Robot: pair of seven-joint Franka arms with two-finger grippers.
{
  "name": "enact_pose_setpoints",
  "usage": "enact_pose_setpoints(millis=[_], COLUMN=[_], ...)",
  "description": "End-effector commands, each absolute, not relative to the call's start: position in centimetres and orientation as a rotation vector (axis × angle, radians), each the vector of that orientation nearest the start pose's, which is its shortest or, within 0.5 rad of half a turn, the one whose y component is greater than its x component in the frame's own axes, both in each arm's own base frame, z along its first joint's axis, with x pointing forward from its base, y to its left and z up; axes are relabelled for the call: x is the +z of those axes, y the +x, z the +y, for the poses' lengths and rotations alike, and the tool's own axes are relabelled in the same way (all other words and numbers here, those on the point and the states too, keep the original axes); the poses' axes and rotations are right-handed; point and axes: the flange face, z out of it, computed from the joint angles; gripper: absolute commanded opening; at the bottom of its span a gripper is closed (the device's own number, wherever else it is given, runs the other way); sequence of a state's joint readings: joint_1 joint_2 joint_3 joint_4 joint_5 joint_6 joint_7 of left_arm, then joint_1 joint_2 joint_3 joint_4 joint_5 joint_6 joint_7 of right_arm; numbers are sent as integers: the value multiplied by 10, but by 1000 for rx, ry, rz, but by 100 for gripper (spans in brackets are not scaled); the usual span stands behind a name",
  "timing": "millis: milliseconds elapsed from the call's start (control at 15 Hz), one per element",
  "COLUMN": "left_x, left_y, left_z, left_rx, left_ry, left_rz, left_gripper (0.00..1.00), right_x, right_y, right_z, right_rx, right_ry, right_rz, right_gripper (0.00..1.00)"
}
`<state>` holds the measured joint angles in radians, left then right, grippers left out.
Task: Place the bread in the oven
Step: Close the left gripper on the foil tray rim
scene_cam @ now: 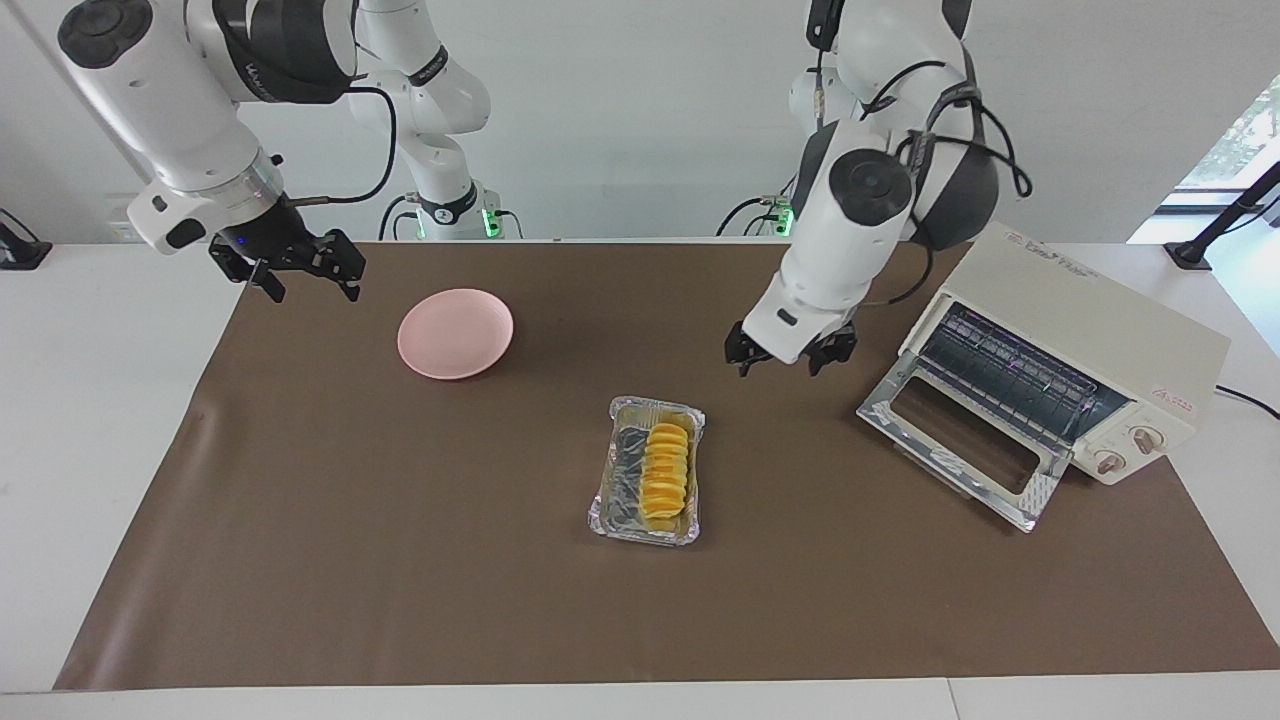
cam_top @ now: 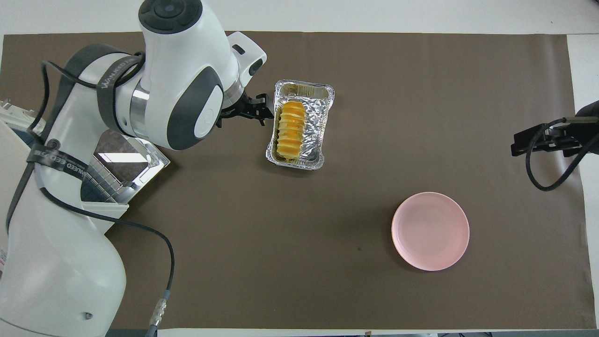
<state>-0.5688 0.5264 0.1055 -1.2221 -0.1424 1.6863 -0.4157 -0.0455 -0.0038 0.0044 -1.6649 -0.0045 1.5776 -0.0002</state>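
Right of centre in the facing view: left gripper [scene_cam: 790, 355], fingers spread and empty, raised over the brown mat [scene_cam: 400, 560] between the foil tray and the oven.

Upper left of the same view: right gripper [scene_cam: 300, 265], likewise spread and empty, raised over the mat's corner at the right arm's end of the worktop [scene_cam: 80, 420]; this arm waits.

Centre of the facing view: foil tray [scene_cam: 625, 480], crinkled silver, resting on the mat. Bread [scene_cam: 667, 470], yellow-orange and ridged crosswise, lies lengthwise inside the tray, untouched by either gripper.

Right of the facing view: oven [scene_cam: 1090, 350], cream-white, door dropped open flat onto the mat, wire rack and two knobs visible, set at an angle.

Left of centre in the facing view: pink plate [scene_cam: 455, 333], round, bare, near the right gripper.
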Motion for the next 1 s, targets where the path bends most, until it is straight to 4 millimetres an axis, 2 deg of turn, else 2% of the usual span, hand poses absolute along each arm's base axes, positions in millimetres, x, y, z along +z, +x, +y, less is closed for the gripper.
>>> enact_pose_setpoints(millis=[0, 134, 201, 267, 401, 535, 602, 736, 869, 936], left_x=[432, 411, 396, 389, 388, 354, 351, 351, 347, 345], left_y=[616, 620, 609, 600, 597, 589, 590, 590, 591, 589], left_z=[-406, -424, -454, -469, -476, -496, -499, -500, -501, -503], left_rx=[94, 46, -7, -7, -26, -19, -41, -43, -56, -52], left_ry=[-3193, -3206, -3222, -3229, -3241, -3227, -3236, -3243, -3248, -3246], left_rz=[-53, -68, -60, -41, -67, -115, -155, -169, -170, -163], left_gripper=[100, 100, 100, 100, 100, 100, 100, 84, 82, 77], right_x=[579, 579, 579, 578, 579, 578, 578, 578, 578, 578], right_y=[543, 541, 540, 541, 539, 538, 538, 538, 538, 538], right_z=[-28, -28, -28, -27, -25, -25, -26, -27, -26, -26], right_rx=[163, 181, 178, 178, 185, 195, 195, 195, 195, 195], right_ry=[-3185, -3182, -3183, -3180, -3180, -3179, -3178, -3178, -3178, -3178], right_rz=[33, 38, 48, 48, 41, 34, 39, 41, 39, 39], right_gripper=[100, 100, 100, 100, 100, 100, 100, 100, 100, 100])
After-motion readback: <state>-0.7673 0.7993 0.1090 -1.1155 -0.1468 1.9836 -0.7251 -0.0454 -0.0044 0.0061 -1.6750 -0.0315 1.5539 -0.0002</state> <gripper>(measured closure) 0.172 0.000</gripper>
